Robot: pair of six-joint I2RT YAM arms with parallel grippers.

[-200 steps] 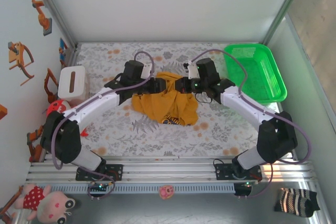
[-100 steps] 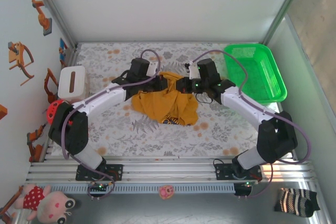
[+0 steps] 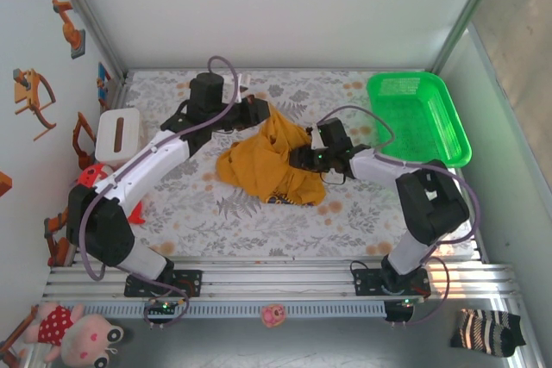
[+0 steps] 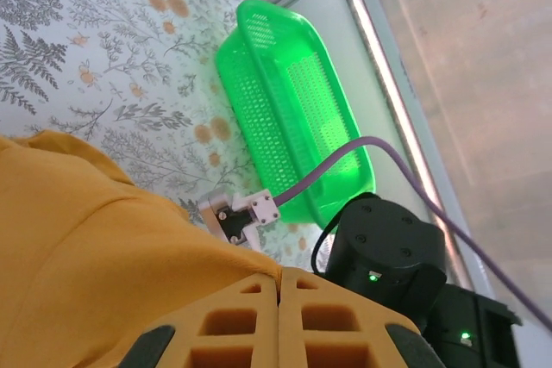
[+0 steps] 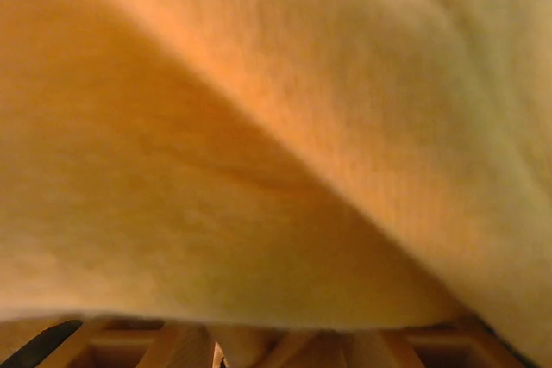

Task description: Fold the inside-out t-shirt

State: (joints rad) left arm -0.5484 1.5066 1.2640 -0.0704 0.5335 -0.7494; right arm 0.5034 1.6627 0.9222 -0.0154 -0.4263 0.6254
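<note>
The mustard t-shirt (image 3: 269, 165) lies crumpled in the middle of the floral table, dark lettering showing near its front edge. Its back part is pulled up toward my left gripper (image 3: 261, 113), which is shut on a fold of the cloth. In the left wrist view the yellow fingers (image 4: 233, 316) meet with the t-shirt (image 4: 95, 239) pinched between them. My right gripper (image 3: 302, 159) sits low against the shirt's right side. In the right wrist view the t-shirt (image 5: 276, 127) drapes over the fingers (image 5: 172, 346) and hides their tips.
A green plastic basket (image 3: 420, 118) stands at the back right, also seen as the green basket (image 4: 293, 118) in the left wrist view. A white box (image 3: 119, 135) sits at the left edge with a red object (image 3: 90, 177) in front of it. Enclosure walls surround the table.
My left gripper closed on the shirt's back edge and pulled it up and back. My right gripper dropped lower and nearer, its arm folding in.
</note>
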